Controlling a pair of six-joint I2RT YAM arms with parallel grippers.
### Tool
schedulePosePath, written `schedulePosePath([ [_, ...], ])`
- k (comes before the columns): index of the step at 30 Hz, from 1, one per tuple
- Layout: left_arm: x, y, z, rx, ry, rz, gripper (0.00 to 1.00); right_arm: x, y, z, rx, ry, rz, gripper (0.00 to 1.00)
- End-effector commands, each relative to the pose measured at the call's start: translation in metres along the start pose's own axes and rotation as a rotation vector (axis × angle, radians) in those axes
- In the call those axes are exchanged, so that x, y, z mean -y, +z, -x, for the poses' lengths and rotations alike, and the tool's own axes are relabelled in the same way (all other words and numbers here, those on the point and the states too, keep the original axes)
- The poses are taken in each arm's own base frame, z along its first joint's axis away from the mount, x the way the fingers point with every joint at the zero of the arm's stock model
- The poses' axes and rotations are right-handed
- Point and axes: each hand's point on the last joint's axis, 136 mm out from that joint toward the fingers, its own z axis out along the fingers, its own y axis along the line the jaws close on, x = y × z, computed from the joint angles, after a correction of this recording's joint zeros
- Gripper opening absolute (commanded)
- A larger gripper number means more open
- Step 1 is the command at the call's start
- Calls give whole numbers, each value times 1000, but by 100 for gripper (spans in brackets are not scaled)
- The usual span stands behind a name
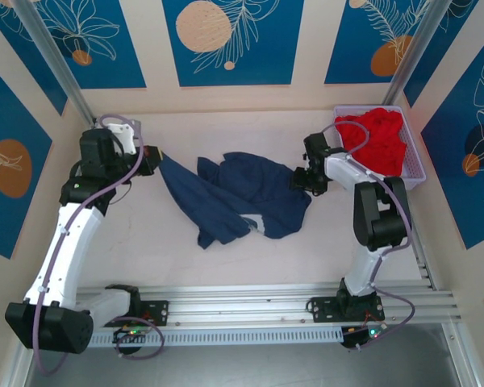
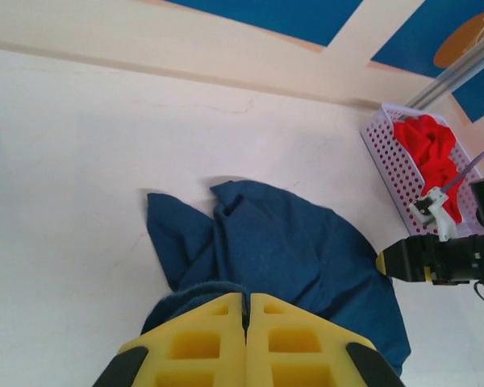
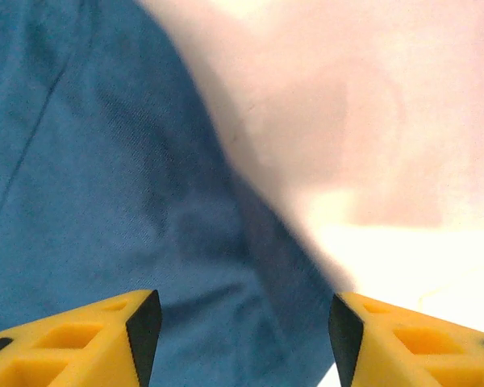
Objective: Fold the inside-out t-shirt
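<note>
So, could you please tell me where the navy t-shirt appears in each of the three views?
Top external: t-shirt crumpled mid-picture.
Left wrist: t-shirt lower centre, spreading up and right from the left gripper.
Right wrist: t-shirt fills the left half, its edge running down between the open jaws.
Shared landmark: right gripper, at the shirt's right edge in all three.

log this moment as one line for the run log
left gripper: shut on t-shirt corner | right gripper: open, over t-shirt edge | t-shirt: crumpled, not yet folded | red garment: in basket
</note>
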Motion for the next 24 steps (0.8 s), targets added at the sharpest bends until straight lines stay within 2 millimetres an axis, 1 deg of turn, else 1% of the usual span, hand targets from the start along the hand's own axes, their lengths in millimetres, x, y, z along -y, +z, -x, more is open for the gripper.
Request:
schedulePosePath([
  [1,8,-12,15,33,15,-34,0,5,8,3,-40,-25,-45,57],
  [3,10,-10,18,32,14,-47,0,-1,16,3,-66,-27,-18,52],
  [4,10,-9,19,34,12,-49,0,-4,19,3,-71,-30,-9,47],
  [7,10,-8,23,38,4,-44,0,-8,20,7,-67,-40,2,27],
  [9,9,-9,28,48,1,-33,0,-6,12,14,-39,-39,4,13],
  [11,6,-11,37,63,-8,-15,0,-3,-4,25,14,-22,18,1],
  [13,4,-15,47,84,-18,0,0,-1,-26,36,82,2,40,0],
  [15,2,-21,60,117,-22,8,0,3,-53,47,156,32,70,0],
  [17,1,-31,77,157,-20,11,0,6,-81,55,229,58,98,0],
  [20,-2,-50,105,229,-27,18,0,13,-117,62,320,92,120,0],
  [22,-6,-63,122,273,-42,24,0,17,-133,63,369,115,132,0],
  [24,-10,-73,136,310,-56,27,0,19,-143,60,402,132,148,0],
])
